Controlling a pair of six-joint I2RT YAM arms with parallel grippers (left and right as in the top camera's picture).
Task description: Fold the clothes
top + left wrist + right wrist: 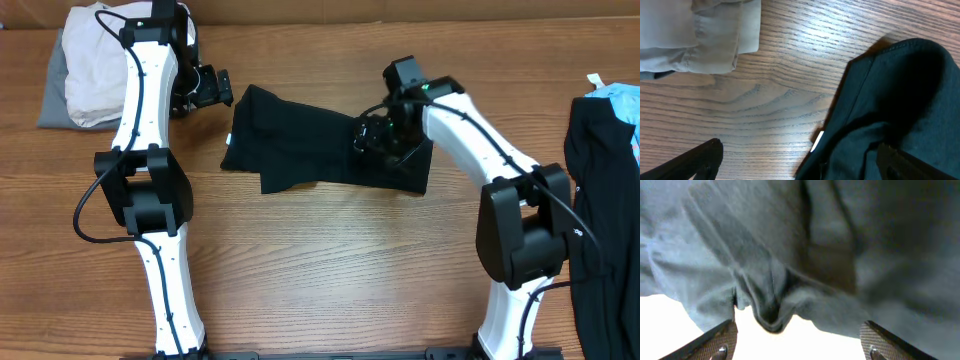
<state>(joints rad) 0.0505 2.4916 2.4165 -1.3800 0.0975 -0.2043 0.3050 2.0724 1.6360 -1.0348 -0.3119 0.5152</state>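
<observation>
Hovering over black T-shirt [300, 150] | right tool [380, 136] spread apart, gripping nothing | left tool [213, 88] wide too | looks limp, light: pinch hem corner

Overhead looks straight down, wrist views close over black T-shirt [290, 140]

Both arms are made of white rounded shells joined by black parts. The left arm [148, 110] has 1 big black joint block [150, 192] in its middle, and a thin black cable [78, 215] makes a loop beside it. The right arm [468, 128] has a similar elbow block [522, 228], its own thin wire [585, 225], and a small green light [426, 88] near the wrist. The left gripper [224, 88] is black, with 2 plain matte fingers [695, 161]. The right gripper [799, 327] has dark fingertips [715, 340] with a fine grid texture and a silver screw [720, 353].
</observation>
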